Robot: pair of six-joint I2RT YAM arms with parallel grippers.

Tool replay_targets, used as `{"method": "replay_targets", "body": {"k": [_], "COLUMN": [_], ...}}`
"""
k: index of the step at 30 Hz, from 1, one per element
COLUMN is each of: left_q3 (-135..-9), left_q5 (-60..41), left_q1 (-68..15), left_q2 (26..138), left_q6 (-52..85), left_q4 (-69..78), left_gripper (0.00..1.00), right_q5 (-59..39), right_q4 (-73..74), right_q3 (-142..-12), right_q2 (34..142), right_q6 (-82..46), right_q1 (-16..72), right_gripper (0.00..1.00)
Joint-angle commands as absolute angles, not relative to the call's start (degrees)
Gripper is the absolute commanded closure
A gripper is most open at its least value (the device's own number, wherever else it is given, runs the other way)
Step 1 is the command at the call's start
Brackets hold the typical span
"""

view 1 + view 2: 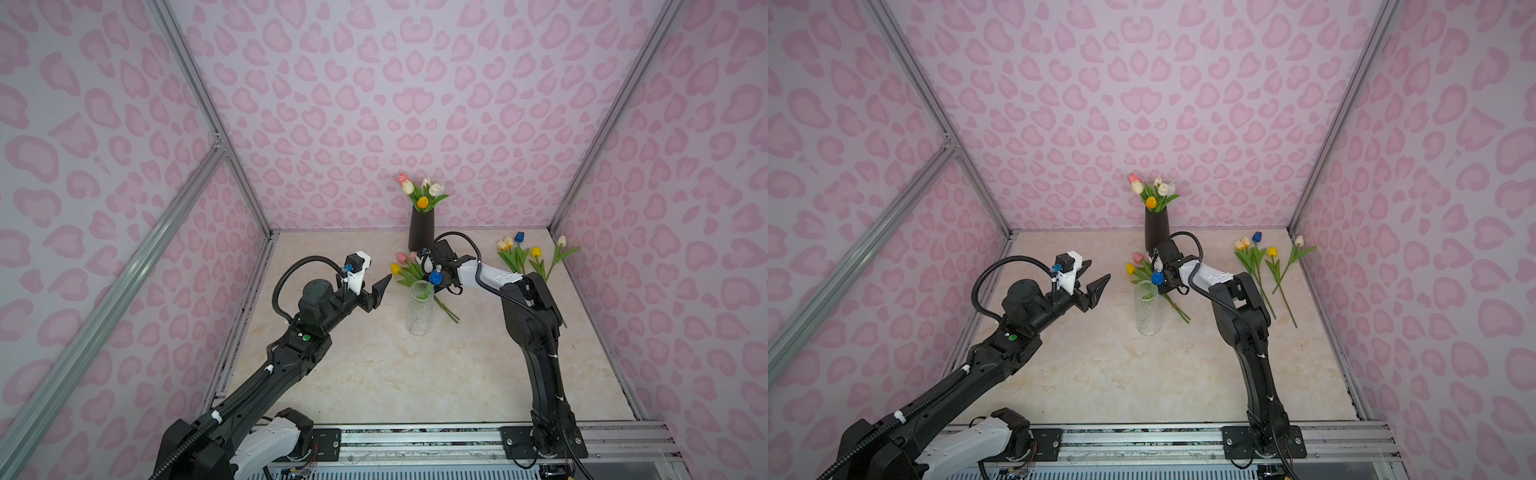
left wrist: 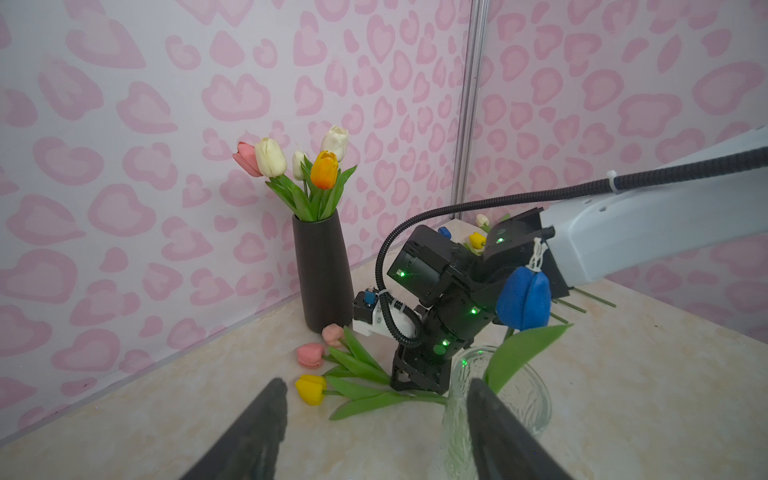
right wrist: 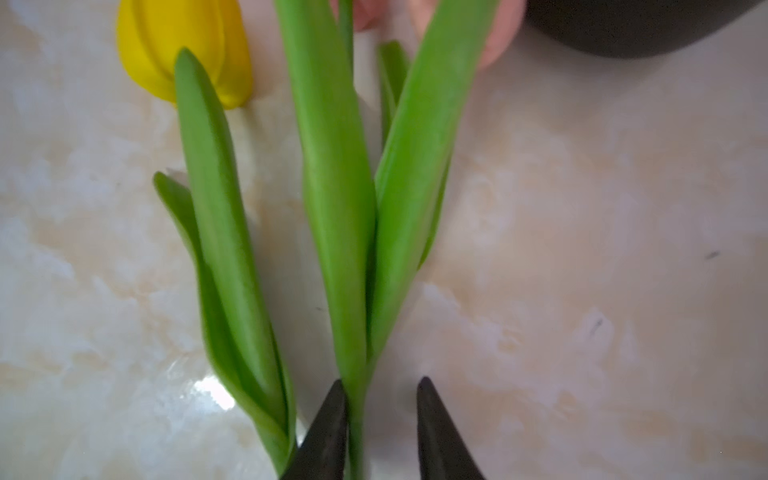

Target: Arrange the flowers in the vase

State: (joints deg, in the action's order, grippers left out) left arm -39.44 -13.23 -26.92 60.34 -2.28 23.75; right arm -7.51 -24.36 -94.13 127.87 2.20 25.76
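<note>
The right gripper [image 3: 381, 399] is down at the table [image 1: 374, 374] just behind the glass vase [image 1: 419, 309]. Its two black fingertips straddle the thin stem [image 3: 356, 415] of one of three tulips lying there. In the right wrist view one fingertip [image 3: 328, 424] touches the stem, while a clear gap shows between the stem and the other. The jaws are therefore not clamped on it, and the flower lies on the table ungrasped. The stem's long leaves [image 3: 332, 208] run away from the gripper toward the pink heads [image 1: 401, 257]. The yellow tulip [image 3: 183, 45] lies just beside it, on the side of the touching fingertip. A blue tulip [image 1: 435, 277] stands in the glass vase, its head up beside the right arm's wrist. The left gripper [image 2: 376, 390] hovers above the table to the left of the glass vase, jaws wide apart and holding nothing. It is aimed toward that vase and the three lying tulips. At the back wall the black vase [image 1: 421, 232] holds five tulips [image 1: 422, 202]: pink, cream, white and orange. Five more flowers [image 1: 516, 259] lie together near the right wall, well apart from both grippers.
</note>
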Motion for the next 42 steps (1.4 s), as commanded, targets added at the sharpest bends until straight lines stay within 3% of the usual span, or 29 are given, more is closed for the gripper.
{"method": "replay_targets", "body": {"k": [1,4,8,15,27,39,42], "left_q3": [-39.8,-39.6,-39.5,-40.0,-39.2,-38.3,-38.1], "left_q5": [-13.4,-13.3,-13.3,-13.4,-13.4,-13.0,-12.8], "left_q1": [-26.9,-26.9,-26.9,-26.9,-26.9,-26.9,-26.9], "left_q2": [60.3,60.4,60.4,60.6,59.2,57.5,57.1], "left_q6": [-2.9,-2.9,-2.8,-2.8,-2.7,-3.5,-3.4], "left_q4": [24.6,24.6,24.7,24.4,24.3,24.2,24.3], "left_gripper": [0.30,0.30,0.30,0.30,0.30,0.30,0.30], "right_q5": [-1.9,-2.2,-3.5,-6.0,-7.7,-3.4,-2.4], "right_q4": [-30.9,-30.9,-31.4,-34.8,-45.1,-50.3,-51.6], "right_q3": [-92.4,-91.4,-90.2,-90.6,-92.9,-98.3,-99.5], "right_q2": [127.2,125.8,124.1,121.3,118.9,127.0,128.1], "right_q6": [-1.2,-1.9,-2.6,-2.4,9.0,12.4,11.8], "right_q1": [23.9,21.9,20.0,19.7,20.1,19.8,19.8], "right_gripper": [0.78,0.87,0.90,0.60,0.39,0.46,0.54]}}
